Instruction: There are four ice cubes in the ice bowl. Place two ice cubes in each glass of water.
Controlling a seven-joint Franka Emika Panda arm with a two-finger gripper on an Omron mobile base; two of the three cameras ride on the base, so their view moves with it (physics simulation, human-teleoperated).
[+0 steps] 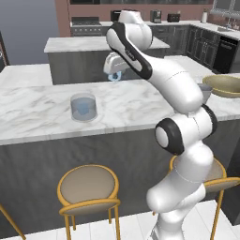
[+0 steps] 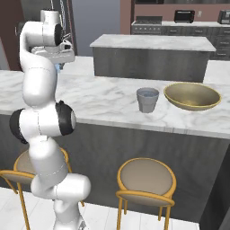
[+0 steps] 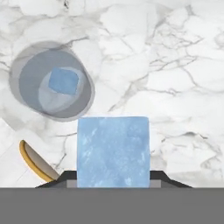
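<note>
Since the gripper (image 3: 113, 181) pinches a cube (image 3: 113, 151) short of the glass (image 3: 52, 81) (one cube (image 3: 64, 81) inside), center it over the rim first.

We see a marble counter (image 1: 136, 105), 2 stools (image 1: 89, 187) below it, island (image 2: 152, 42) behind, oven (image 2: 183, 15) far back.

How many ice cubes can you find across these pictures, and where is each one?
2. One ice cube is held in the tool above the counter; another ice cube sits inside the left glass. Others may be hidden in the bowl or the other glass.
</note>
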